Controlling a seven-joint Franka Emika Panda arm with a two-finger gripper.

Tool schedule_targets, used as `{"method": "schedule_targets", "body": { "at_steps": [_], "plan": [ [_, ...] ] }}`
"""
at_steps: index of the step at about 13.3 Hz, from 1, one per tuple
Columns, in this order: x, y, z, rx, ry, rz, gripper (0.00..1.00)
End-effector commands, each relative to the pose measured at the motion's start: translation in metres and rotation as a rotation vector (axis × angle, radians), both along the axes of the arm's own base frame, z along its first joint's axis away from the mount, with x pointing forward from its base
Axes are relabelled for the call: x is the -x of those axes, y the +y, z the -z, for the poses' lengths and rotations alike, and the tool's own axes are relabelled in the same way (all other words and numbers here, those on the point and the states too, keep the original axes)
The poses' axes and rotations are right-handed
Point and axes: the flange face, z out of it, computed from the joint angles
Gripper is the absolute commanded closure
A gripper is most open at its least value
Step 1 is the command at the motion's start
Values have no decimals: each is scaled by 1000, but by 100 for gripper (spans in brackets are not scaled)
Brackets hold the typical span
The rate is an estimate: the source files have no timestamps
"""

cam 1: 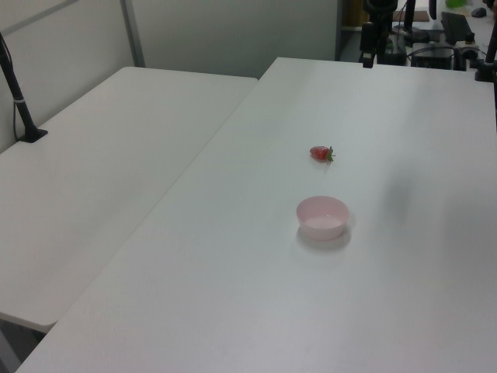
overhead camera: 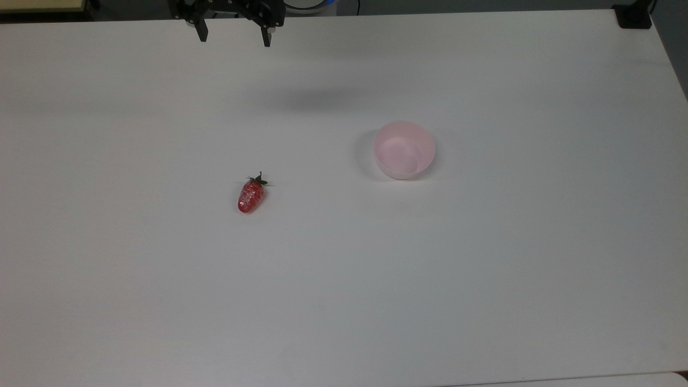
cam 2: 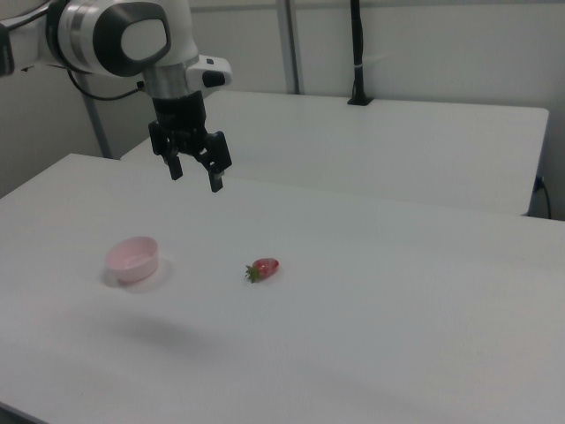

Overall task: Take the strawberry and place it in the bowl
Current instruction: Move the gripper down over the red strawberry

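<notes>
A white table (overhead camera: 484,279) fills most of the top view, and two small things lie on it, well apart from each other. The strawberry (overhead camera: 251,194), glossy red with pale speckles and a dark green leafy cap, lies on its side a little left of the frame's centre, with its cap pointing toward the upper edge of the frame. The bowl (overhead camera: 404,149), round, pale pink and empty, stands upright to the right of centre and slightly higher in the frame. At the top edge of the top view, left of centre, the black gripper (overhead camera: 234,33) hangs above the table with its two fingers spread wide and nothing between them; a soft grey shadow falls on the tabletop below it, in the upper middle of the frame. In the right view the gripper (cam 2: 195,175) sits in the upper left of the frame at the end of a white and grey arm (cam 2: 115,35), held clear of the surface, with the bowl (cam 2: 132,259) at lower left and the strawberry (cam 2: 263,268) near the centre. In the left view the strawberry (cam 1: 321,153) lies above the bowl (cam 1: 322,216), right of centre, and a second white table (cam 1: 101,155) stands at the frame's left.
</notes>
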Motion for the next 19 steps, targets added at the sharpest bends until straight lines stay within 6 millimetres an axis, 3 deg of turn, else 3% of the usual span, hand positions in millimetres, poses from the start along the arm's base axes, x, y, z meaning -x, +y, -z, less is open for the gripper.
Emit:
{"method": "schedule_targets", "body": {
  "at_steps": [1, 7, 9, 10, 13, 14, 15, 19],
  "plan": [
    [2, -3, 1, 20, -7, 0, 0],
    [2, -5, -2, 20, -16, 3, 0],
    [-15, -7, -5, 33, -110, -14, 0],
    [-25, -13, 4, 41, -109, -2, 0],
    [-63, -34, 75, 110, -77, 14, 0],
    [-75, -37, 111, 116, -41, 28, 0],
    [-82, -41, 129, 116, -38, 56, 0],
    [-106, -28, 207, 132, -37, 244, 0]
  ]
}}
